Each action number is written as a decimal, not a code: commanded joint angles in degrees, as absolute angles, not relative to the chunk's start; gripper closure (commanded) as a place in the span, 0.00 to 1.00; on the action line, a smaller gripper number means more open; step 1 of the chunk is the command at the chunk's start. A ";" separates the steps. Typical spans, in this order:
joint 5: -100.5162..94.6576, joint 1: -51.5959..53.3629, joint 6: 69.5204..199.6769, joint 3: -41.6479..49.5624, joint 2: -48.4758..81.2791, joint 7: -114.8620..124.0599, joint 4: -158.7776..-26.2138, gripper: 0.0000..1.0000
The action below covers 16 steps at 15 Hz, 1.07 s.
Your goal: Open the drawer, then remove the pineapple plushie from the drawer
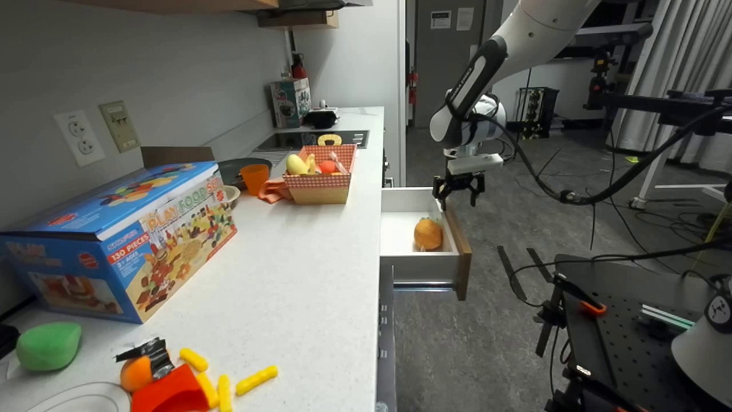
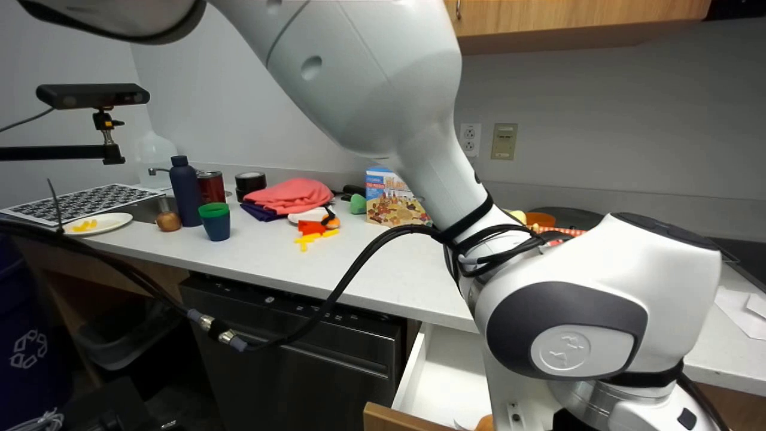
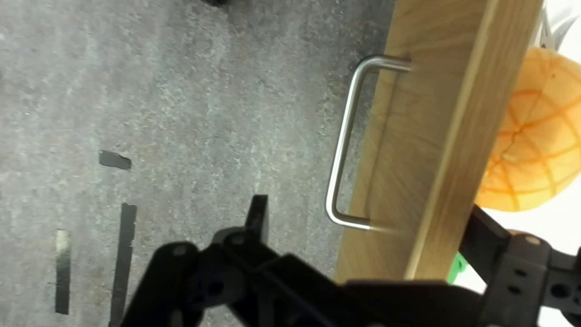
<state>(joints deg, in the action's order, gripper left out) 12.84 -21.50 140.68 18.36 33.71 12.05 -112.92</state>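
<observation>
The drawer [image 1: 397, 226] is pulled out from under the counter, white inside with a wood front panel [image 3: 422, 136]. It also shows in an exterior view [image 2: 449, 377], partly hidden by the arm. The round orange pineapple plushie [image 1: 428, 236] lies in the drawer near the front panel. It also shows in the wrist view [image 3: 535, 136], cut by the right edge. My gripper [image 1: 457, 199] is open and empty above the far end of the front panel. In the wrist view [image 3: 366, 211], one finger is outside the panel and the other on the drawer's inner side, near the plushie.
A metal handle [image 3: 342, 141] sticks out from the front panel. The white counter [image 1: 309, 257] bears a blue play food box [image 1: 166, 240], a basket of toy fruit [image 1: 317, 189] and loose yellow toy sticks [image 1: 256, 380]. A black cable [image 1: 617, 186] runs from the arm.
</observation>
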 commanded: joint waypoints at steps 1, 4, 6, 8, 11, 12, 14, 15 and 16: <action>5.05 -17.18 132.80 22.65 29.75 17.83 -116.20 0.00; 1.95 -16.74 126.95 23.53 29.08 20.73 -117.21 0.00; 0.66 -17.16 124.24 24.16 29.08 22.36 -117.81 0.00; -0.80 -17.39 122.50 25.36 29.45 24.41 -118.72 0.00; -3.28 -16.82 121.53 27.09 29.03 27.20 -120.23 0.00; -4.49 -16.39 121.44 27.60 28.65 28.08 -120.60 0.00; -7.07 -15.38 121.44 27.93 27.03 28.85 -121.27 0.00; -8.46 -14.74 121.69 27.95 26.10 29.20 -121.71 0.00; -9.66 -14.12 122.14 27.51 24.88 28.95 -121.86 0.00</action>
